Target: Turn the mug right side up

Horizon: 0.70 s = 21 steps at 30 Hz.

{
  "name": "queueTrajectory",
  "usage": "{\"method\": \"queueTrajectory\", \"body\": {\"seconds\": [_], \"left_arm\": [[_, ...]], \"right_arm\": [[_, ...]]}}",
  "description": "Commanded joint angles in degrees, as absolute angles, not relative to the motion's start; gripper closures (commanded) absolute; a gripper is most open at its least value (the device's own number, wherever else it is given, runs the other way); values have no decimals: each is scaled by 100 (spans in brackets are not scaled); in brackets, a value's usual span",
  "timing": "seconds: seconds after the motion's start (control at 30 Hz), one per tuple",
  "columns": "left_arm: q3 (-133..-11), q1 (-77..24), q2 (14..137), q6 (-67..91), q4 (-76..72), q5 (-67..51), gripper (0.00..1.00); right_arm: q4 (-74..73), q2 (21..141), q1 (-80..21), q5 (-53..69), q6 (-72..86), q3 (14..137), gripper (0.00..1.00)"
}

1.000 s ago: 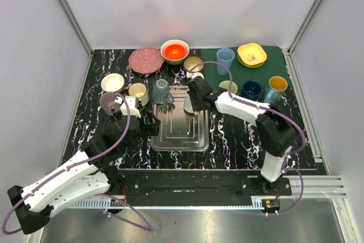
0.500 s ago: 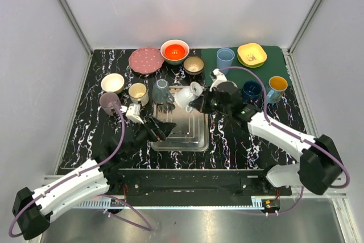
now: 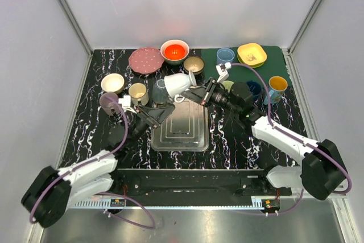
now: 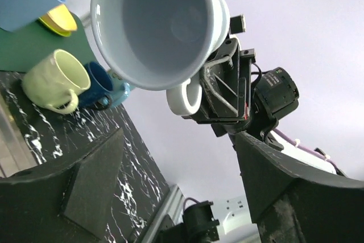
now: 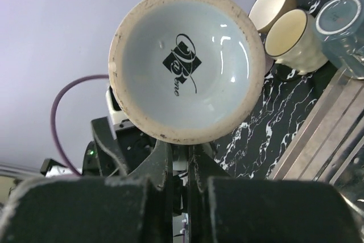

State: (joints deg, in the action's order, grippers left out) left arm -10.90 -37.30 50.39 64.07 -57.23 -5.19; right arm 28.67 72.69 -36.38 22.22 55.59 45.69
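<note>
A white mug hangs in the air over the back edge of the metal tray. It lies on its side with its mouth toward the left arm. My right gripper is shut on the mug's handle. The right wrist view shows the mug's base just above my shut right gripper. My left gripper is open and empty, pointing up at the mug's mouth from below left, apart from it. In the left wrist view the left gripper holds nothing.
Left of the tray stand a beige mug, a cream bowl and a mauve cup. A pink plate, red bowl and brown bowl stand behind. Several cups and a yellow dish sit on the green mat.
My right gripper has lifted the mug off the tray and tipped it onto its side, carrying it left and back. My left arm has swung its open gripper up toward the mug.
</note>
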Motion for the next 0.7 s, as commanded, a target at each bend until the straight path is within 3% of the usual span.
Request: {"method": "queueTrajectory", "body": {"seconds": [0.0,0.13,0.37,0.5,0.57,0.67], "left_arm": [[-1511,-3621,5861,7031,-7759,-1431,22],[-1906,-3595,6625,7286,-8305,-1740,26],[-2337,-3560,6934,7356,-8359,-1731,32],[-2399,-3525,7119,7444,-8507,-1670,58],[-2408,-3489,7216,7540,-8656,-1617,66],[-2470,-3445,7260,7637,-8692,-1591,62]], "right_arm": [[3709,6935,-3639,2575,5783,4597,100],[3595,6864,-3647,2610,5687,4579,100],[3542,6829,-3639,2680,5616,4483,100],[3612,6812,-3639,2707,5642,4360,100],[3595,6794,-3639,2725,5625,4324,100],[3560,6785,-3647,2751,5581,4307,100]]}}
